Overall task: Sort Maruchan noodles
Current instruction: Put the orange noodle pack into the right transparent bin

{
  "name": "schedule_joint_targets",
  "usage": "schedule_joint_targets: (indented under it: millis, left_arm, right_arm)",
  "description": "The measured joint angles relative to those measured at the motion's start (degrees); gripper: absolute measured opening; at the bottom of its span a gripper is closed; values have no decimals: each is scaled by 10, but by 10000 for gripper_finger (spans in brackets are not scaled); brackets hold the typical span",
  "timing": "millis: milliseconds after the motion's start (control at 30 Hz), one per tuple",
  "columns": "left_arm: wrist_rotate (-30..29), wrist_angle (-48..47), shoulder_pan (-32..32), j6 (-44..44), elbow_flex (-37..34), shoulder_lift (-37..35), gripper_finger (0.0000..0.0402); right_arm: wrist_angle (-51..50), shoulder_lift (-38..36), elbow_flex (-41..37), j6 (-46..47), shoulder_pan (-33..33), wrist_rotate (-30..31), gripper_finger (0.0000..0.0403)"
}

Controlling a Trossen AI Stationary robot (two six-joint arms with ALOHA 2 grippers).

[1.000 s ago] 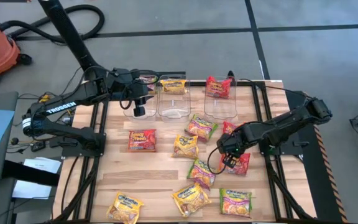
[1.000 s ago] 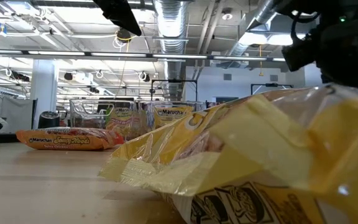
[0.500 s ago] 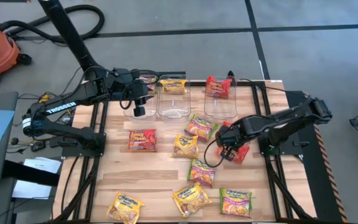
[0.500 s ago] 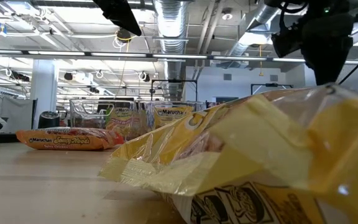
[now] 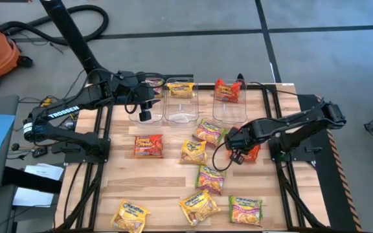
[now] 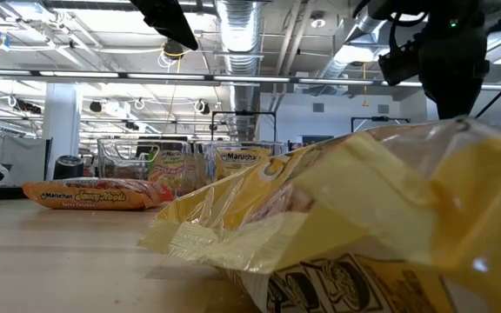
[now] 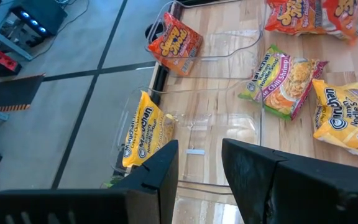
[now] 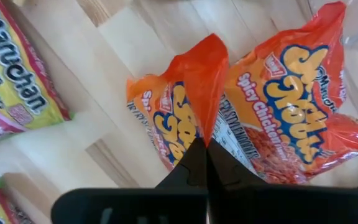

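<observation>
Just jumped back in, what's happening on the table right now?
The right gripper is shut on a red-orange packet, pinching its edge, above the table's right side. The left gripper hangs over the clear bins at the back, fingers apart, holding nothing. Most packets lie unsorted on the table.

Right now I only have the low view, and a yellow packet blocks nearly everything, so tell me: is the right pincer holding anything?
Observer: Yes, the right pincer is shut on the edge of a red-orange packet.
Operator: Where is the left one?
Observer: The left pincer hovers open at the clear bins.
Operator: Anything sorted already?
Observer: One yellow packet in the middle bin, one red-orange packet in the right bin.
</observation>
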Motion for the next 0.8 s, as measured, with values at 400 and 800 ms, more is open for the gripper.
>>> schedule_joint_targets:
  millis: [400,800]
  left_arm:
    - [0,-3,0,0,0,0,114]
    - [0,-3,0,0,0,0,114]
  right_arm:
    - [7,0,0,-23,-24,0,94]
    - [6,0,0,-100,-88,-5,225]
